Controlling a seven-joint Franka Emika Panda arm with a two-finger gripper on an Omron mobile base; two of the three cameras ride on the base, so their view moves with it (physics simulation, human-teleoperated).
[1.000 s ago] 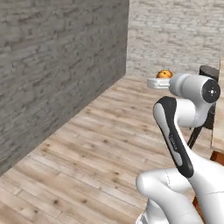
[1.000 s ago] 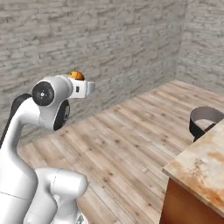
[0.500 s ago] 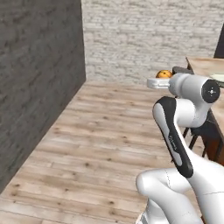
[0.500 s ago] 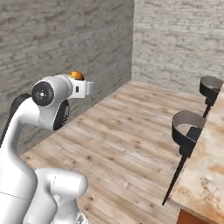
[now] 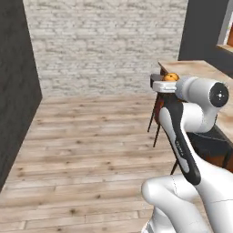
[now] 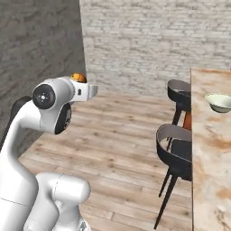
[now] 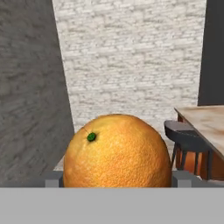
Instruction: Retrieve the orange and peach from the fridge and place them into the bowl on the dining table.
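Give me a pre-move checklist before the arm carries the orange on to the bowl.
1. Orange between the pincer fingers: ok, a finger tip shows at each side of it.
2. Bowl in sight on the dining table: ok.
3. Bowl upright: ok. Empty: cannot tell.
4. Table top around the bowl bare: ok.
5. Chairs stand along the table's near edge, between base and bowl: not ok for driving straight in.
6. Peach: cannot tell where it is.

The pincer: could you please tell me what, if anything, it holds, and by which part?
The pincer holds the orange, gripped at its two opposite sides, low on the fruit.
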